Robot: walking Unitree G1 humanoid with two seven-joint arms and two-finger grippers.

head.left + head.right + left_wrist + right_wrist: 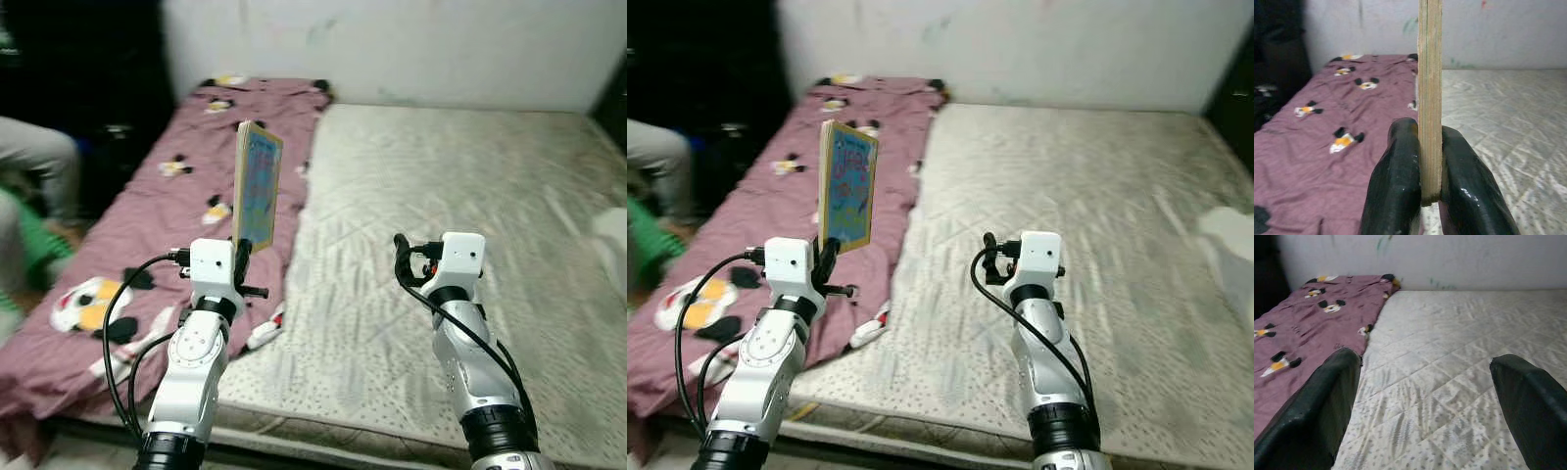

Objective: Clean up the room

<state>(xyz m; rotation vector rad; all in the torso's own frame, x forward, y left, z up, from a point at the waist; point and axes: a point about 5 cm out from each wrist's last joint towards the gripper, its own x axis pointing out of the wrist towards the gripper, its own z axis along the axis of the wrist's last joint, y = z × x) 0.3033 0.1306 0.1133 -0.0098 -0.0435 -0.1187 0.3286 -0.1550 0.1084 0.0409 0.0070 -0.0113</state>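
I am pinching a thin book [258, 184] between the two black fingers [1396, 181] of my left gripper [1422, 191], which are pressed flat against its two covers near the bottom edge. The book is standing upright and edge-on to my wrist camera, its blue illustrated cover facing toward my right. I am holding that arm raised in front of me, elbow bent, over the strip where the purple blanket [147, 225] (printed with cartoon mouse faces) is meeting the bare quilted mattress [460, 196].

My right gripper [1425, 396] is hovering with its fingers [1317, 411] spread wide, gripping nothing and touching nothing, with open mattress showing between them. That arm is also bent upward, wrist level, well apart from the book.

The blanket is lying along my left side of the bed and is reaching the pale wall [392, 44] at the far end. The mattress is stretching broad ahead and to my right. A person's leg in grey trousers [39, 162] is showing at the far left beside the bed.
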